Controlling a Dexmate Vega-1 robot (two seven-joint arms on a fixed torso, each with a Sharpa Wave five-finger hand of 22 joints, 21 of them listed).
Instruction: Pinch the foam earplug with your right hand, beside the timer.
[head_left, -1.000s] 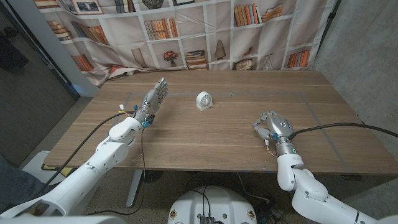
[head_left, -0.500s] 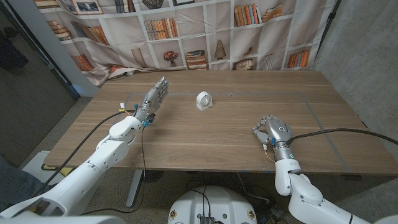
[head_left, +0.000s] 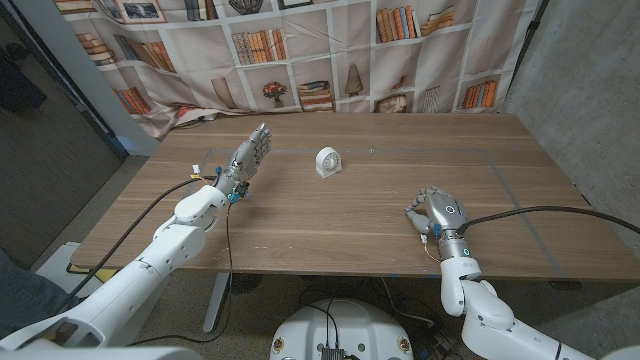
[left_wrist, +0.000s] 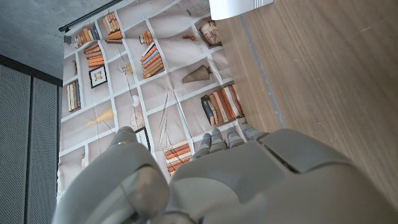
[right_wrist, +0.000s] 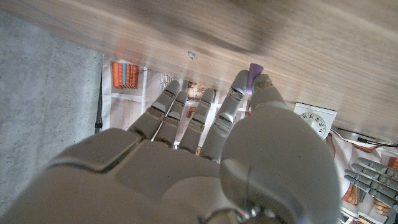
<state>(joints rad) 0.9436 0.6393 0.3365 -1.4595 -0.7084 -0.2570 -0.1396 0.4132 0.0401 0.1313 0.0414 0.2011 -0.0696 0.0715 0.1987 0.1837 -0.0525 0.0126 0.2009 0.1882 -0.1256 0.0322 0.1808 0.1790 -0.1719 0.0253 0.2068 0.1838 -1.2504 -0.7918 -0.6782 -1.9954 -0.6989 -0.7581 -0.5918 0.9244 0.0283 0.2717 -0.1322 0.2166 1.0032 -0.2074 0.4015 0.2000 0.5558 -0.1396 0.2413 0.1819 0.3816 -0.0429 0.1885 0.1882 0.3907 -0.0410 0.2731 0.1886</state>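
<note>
Over on the left, the left hand (head_left: 247, 160) is raised over the far-left part of the table (head_left: 330, 225), its fingers stretched out straight and slightly apart, holding nothing; it is well clear of the wood. From the left wrist camera the same hand (left_wrist: 211, 180) shows its grey palm side, with the fingers reaching toward the bookshelf backdrop (left_wrist: 155, 81).

Toward the middle, one timer (head_left: 327, 161) stands on the far half of the table, a small white round-faced dial, well apart from both hands. It also appears in the right wrist view (right_wrist: 316, 120), past the fingertips.

On the right, the right hand (head_left: 434, 213) sits low over the near-right part of the table, fingers curled inward. The right wrist view shows this hand (right_wrist: 211, 168) with its thumb and the nearest finger brought together on one foam earplug (right_wrist: 255, 68), a small pale purple stub whose tip pokes out just above the pinch. The other fingers (right_wrist: 171, 102) lie side by side, only loosely bent. In the head view the earplug is too small to pick out; it seems to be tucked inside the hand, so it lies near-right and away from the timer.
</note>
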